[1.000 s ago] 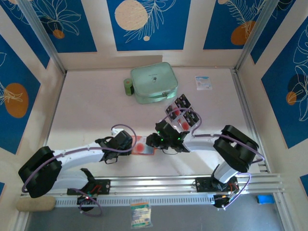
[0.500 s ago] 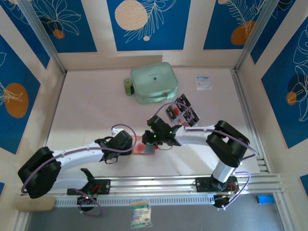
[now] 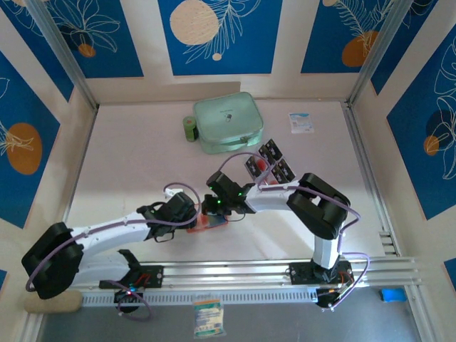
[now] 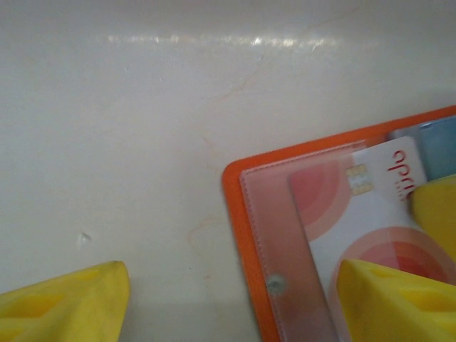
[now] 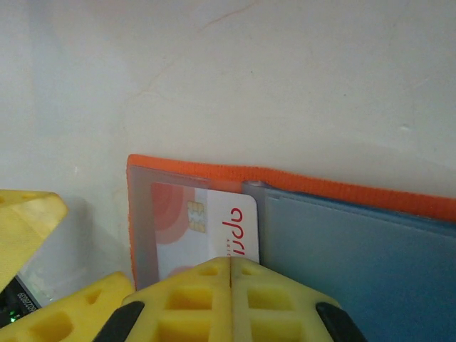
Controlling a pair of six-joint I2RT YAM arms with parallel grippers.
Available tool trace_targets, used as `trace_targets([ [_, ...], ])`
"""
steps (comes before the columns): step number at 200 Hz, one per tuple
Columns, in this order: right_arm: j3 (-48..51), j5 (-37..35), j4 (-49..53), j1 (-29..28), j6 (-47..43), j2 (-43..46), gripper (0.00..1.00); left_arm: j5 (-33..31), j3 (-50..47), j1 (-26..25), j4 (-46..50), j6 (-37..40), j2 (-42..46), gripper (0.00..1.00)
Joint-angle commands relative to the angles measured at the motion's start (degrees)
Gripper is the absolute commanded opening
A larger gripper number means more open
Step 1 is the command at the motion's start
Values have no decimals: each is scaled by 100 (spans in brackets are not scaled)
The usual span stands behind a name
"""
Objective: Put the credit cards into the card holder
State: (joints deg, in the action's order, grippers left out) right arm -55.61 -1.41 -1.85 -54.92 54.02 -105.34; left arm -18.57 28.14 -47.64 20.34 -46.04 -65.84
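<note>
1. Lying open on the bench [image 3: 135, 164], the card holder [image 3: 208, 223] is found near the front edge, where the tips of the two arms meet.
2. From the left wrist its orange rim and clear pocket [image 4: 274, 214] are seen, with the holder flat on the bench.
3. One credit card [image 4: 356, 221], white with red circles and a chip, is noted partly tucked under the clear pocket. Its printed end is left protruding toward the blue-grey inner flap [image 5: 342, 249].
4. The right jaws are recorded as clenched: the two yellow fingers [image 5: 185, 299] are pressed together and nothing is seen between them. Their tips are placed at the protruding edge of the card; actual contact cannot be confirmed.
5. The left jaws are recorded as released and nothing is gripped. One finger [image 4: 64, 303] is placed over bare bench just beside the holder, the other [image 4: 399, 303] over the holder's card side.
6. The remaining credit cards [image 3: 271, 165], black with red areas, are observed grouped beyond the holder and to its right, apart from it.
7. A mint-green zip case [image 3: 228, 122] is noted at the back of the bench, with a green roll [image 3: 189, 129] just beside its left edge and a white-and-blue packet [image 3: 301, 122] to its right.
</note>
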Motion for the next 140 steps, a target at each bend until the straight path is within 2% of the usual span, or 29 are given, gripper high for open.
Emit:
trace_targets([
  [1, -32, 115, 248, -4, 36, 37, 3, -263, 259, 79, 363, -10, 164, 78],
  [60, 51, -79, 494, 25, -211, 556, 3, -274, -32, 156, 446, -309, 50, 78],
  [140, 102, 13, 429, -19, -212, 323, 3, -327, -308, 168, 345, -520, -81, 76],
])
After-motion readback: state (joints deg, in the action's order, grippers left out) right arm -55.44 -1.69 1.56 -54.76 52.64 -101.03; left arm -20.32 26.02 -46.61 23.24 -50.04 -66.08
